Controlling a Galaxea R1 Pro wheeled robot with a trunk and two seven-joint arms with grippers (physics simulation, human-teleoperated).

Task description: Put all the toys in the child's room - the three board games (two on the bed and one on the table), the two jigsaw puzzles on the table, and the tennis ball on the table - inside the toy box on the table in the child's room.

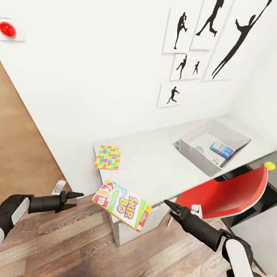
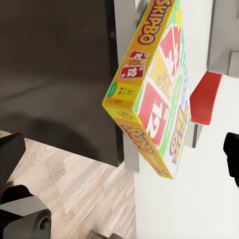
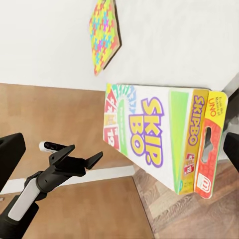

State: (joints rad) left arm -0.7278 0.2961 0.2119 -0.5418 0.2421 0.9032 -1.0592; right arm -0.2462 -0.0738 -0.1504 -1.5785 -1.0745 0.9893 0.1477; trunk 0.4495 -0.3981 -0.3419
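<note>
Both sets of jaws stood apart and held nothing: your left gripper (image 1: 74, 200) hovered at about 8 o'clock in the head view, your right gripper (image 1: 169, 206) at about 5 o'clock, tips pointing towards each other. Between them, the colourful Skip-Bo board game box (image 1: 121, 204) hung tilted over the near edge of the glossy pale grey speckled table (image 1: 152, 166), touched by neither gripper. The small flat square jigsaw puzzle (image 1: 107, 157) with its yellow, pink, blue and green pattern lay near the table's corner, just beyond the box. Towards 2 o'clock, the light grey open-topped plastic toy box (image 1: 188, 150) sat on the table with a blue game box (image 1: 221, 149) inside. A red chair (image 1: 229, 194) stood beside the table.
</note>
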